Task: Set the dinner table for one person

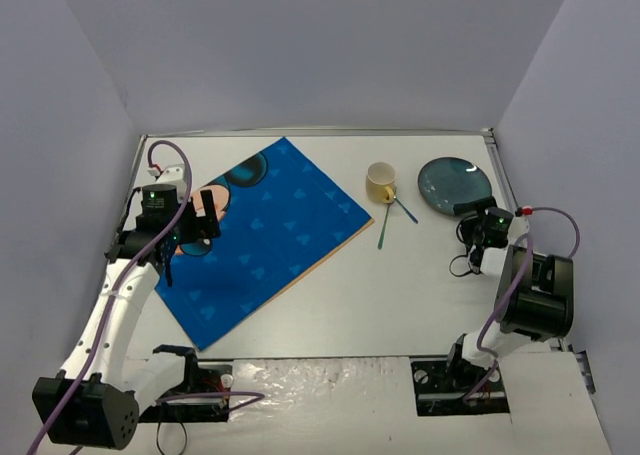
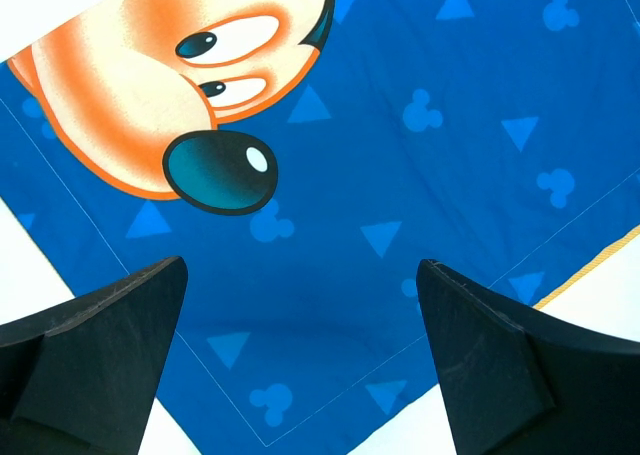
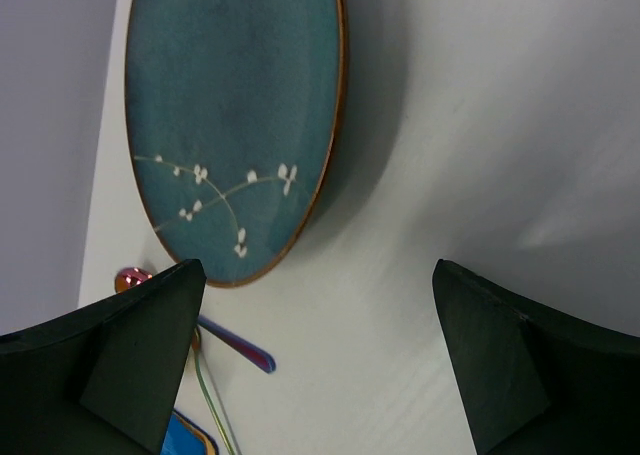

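The white bench (image 1: 400,305) carries everything, and the setting is still scattered across it. The blue cartoon-printed placemat (image 1: 270,235) covers the left half, lying skewed: its long axis runs on a diagonal from the middle of the bench down toward the near left corner, one corner pointing at the far edge. The left hand (image 2: 300,265) hangs over the mat's left part, near the left edge of the bench, its jaws spread wide and holding nothing. The teal plate (image 1: 455,183) with a white blossom sprig sits flat by the far right corner, well apart from the mat. The right hand (image 3: 318,267) is poised just on the near side of the plate's rim, jaws wide apart and empty, with the plate ahead of it and a little to one side rather than between the fingers. That is the relation that matters. The right arm is much the nearer one, and the plate would have to go leftward to reach the mat. The pale yellow cup (image 1: 381,182) stands upright between plate and mat, near the far edge. From its foot the blue-handled utensil (image 1: 405,210) and the green-handled utensil (image 1: 384,231) fan out toward the near edge.
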`<state>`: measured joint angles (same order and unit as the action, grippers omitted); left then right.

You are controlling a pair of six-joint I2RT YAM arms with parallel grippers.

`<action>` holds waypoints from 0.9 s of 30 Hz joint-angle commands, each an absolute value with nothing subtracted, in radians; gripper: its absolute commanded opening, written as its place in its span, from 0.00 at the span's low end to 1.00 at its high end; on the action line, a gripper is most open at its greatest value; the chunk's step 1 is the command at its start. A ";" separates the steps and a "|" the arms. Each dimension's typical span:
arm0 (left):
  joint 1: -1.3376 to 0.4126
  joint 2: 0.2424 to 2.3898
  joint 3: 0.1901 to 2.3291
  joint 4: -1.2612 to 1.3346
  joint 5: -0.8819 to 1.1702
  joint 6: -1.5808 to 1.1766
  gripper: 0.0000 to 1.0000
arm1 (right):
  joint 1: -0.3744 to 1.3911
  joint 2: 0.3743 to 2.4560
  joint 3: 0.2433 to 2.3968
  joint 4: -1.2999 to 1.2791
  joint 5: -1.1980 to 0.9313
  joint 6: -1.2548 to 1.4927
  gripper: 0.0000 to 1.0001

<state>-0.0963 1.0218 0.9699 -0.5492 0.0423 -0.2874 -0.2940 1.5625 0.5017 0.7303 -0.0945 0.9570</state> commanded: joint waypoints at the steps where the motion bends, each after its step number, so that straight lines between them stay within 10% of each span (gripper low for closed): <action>1: -0.094 1.015 0.996 -0.525 0.016 -0.268 0.97 | -0.309 1.666 0.546 0.895 -0.082 1.026 0.94; 19: -0.083 1.039 0.994 -0.525 0.010 -0.267 0.97 | -0.330 1.898 0.575 1.018 -0.107 1.151 0.60; 27: -0.081 1.043 0.990 -0.521 0.009 -0.267 0.97 | -0.356 1.930 0.554 1.079 -0.126 1.174 0.15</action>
